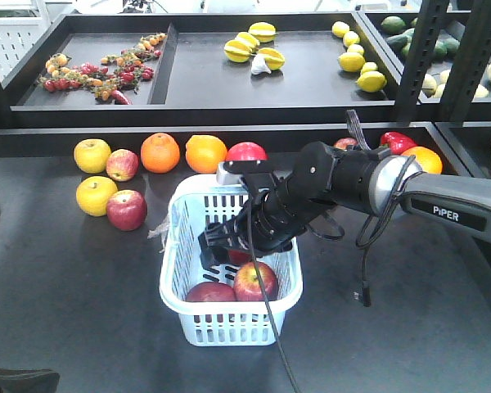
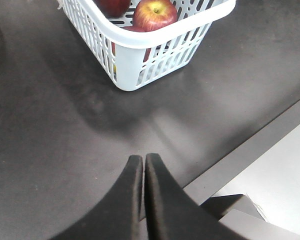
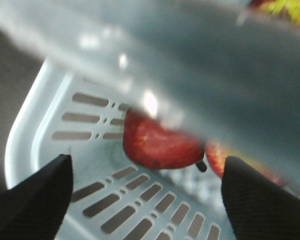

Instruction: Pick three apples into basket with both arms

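The pale basket (image 1: 226, 310) stands mid-table with three dark red apples in it: one at the front left (image 1: 210, 292), one at the front right (image 1: 256, 281), and one (image 1: 240, 256) partly hidden under my right gripper (image 1: 216, 244). That gripper reaches down into the basket. In the right wrist view it (image 3: 147, 161) is open, nothing between its fingertips (image 3: 50, 190), with an apple (image 3: 160, 145) lying on the slotted basket floor (image 3: 155, 205) just beyond them. My left gripper (image 2: 142, 158) is shut and empty, low over the dark table short of the basket (image 2: 155, 39).
Loose on the table behind the basket lie red apples (image 1: 127, 210), yellow apples (image 1: 92, 155) and oranges (image 1: 160, 152). A raised shelf (image 1: 229, 115) with more fruit runs along the back. The table's front edge (image 2: 250, 150) is close to my left gripper.
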Robot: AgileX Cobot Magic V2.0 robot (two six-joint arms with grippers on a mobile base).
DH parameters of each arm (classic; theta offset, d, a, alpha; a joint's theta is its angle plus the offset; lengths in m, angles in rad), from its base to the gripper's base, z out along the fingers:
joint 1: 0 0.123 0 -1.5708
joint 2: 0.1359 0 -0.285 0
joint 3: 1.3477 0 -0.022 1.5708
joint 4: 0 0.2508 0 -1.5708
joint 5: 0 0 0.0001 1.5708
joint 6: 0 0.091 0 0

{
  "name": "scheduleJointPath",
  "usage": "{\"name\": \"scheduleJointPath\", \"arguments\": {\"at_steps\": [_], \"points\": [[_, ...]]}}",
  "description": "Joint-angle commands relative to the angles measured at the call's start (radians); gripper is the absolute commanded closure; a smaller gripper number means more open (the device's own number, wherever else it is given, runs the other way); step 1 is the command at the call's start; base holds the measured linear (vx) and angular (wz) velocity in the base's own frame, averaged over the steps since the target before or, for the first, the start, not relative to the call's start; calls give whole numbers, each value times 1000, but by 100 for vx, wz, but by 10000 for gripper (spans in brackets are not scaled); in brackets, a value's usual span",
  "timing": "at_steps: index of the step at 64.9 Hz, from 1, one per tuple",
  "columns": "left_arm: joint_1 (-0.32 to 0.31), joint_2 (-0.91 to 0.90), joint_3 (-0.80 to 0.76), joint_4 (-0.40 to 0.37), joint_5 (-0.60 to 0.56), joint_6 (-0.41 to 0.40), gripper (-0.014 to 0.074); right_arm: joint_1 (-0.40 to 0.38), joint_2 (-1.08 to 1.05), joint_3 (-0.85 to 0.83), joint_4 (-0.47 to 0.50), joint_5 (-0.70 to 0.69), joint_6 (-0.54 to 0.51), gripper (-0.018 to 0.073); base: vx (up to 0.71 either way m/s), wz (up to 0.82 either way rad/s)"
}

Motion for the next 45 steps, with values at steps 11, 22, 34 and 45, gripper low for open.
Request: {"name": "scheduleJointPath", "arguments": {"at_steps": [11, 22, 34, 45], "points": [[-1, -5, -24, -33, -44, -8, 603, -4, -148, -24, -1, 76, -15, 257, 0, 0], [-1, -5, -24, -33, -43, -8, 603, -4, -226, -24, -40, 155, -31, 543, 0, 0], [-1, -5, -24, -33, -37, -8, 603, -4, -353, -21, -68, 241, -81, 568, 0, 0], [-1, -5, -24, -32, -37, -7, 603, -4, -508, 6, -91, 231, -86, 564, 0, 0]]}}
